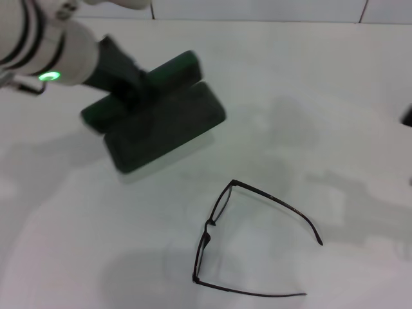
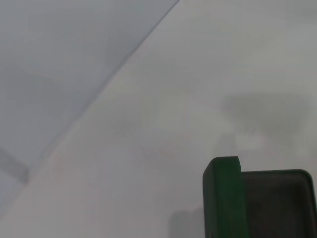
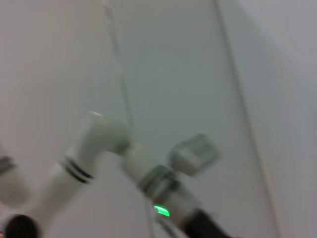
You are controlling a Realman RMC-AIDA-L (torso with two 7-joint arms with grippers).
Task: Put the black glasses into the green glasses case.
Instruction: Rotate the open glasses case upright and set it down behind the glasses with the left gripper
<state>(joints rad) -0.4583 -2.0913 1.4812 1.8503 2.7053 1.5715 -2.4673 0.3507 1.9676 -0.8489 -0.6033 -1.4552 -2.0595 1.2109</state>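
Note:
The black glasses lie on the white table in the near middle of the head view, temple arms unfolded and pointing right. The green glasses case is held open above the table at the far left of centre, its lid raised and its dark lining showing. My left gripper reaches down from the upper left and sits at the case's lid, along the hinge side. In the left wrist view the green lid edge and the dark lining show close by. Only a dark sliver of my right gripper shows at the right edge.
The white table ends at a tiled wall along the back. The right wrist view shows my left arm with its green light from afar.

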